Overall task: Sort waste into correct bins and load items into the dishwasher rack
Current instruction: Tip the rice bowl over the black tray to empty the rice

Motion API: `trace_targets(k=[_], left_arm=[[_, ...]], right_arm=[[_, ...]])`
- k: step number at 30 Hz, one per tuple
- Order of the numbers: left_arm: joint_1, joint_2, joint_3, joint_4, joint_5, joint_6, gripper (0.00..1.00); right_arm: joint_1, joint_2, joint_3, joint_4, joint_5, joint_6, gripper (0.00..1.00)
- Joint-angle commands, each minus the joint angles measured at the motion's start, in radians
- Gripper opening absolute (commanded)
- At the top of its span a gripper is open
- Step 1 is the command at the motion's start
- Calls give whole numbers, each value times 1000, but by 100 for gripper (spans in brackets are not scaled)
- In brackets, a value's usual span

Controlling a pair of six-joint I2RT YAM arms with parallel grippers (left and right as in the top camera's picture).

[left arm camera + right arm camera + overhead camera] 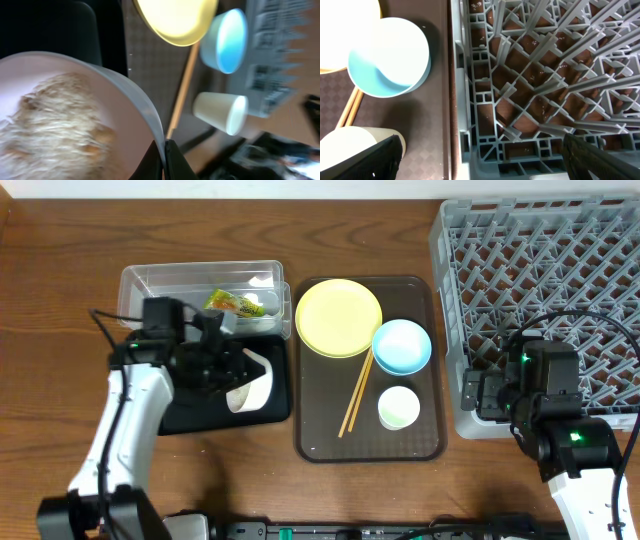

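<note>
The left gripper (164,152) is clamped on the rim of the white bowl (250,385), one finger inside and one outside. It holds the bowl tipped on its side above the black tray (195,418). The rice scraps (55,125) cling to the inside of the bowl. To do this step well, I think the bowl must be tilted more, with its mouth over the middle of the tray. Perhaps it also needs a little shake, because the rice looks sticky, and the grip on the thin rim should be firm. Whether some rice already lies in the tray I cannot tell, as the arm hides that part.

The clear tub (160,280) just beside it holds the snack wrapper (235,304). On the brown serving tray (425,445) are the yellow plate (338,317), the light-blue bowl (402,346), the white cup (399,407) and the chopsticks (357,392). The dishwasher rack (540,270) holds no dish. The right gripper (481,150) hangs at the rack's near-left corner, its fingers wide apart.
</note>
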Motion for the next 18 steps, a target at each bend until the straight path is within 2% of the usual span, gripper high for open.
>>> trace_targets(k=[1, 8, 18], left_arm=[[95, 72, -29, -3, 348, 171, 6], [194, 254, -37, -3, 687, 173, 6], [291, 394, -37, -14, 686, -131, 7]], right_arm=[[9, -3, 20, -1, 6, -6, 99], [9, -3, 20, -1, 6, -6, 99], [9, -3, 20, -1, 6, -6, 99]])
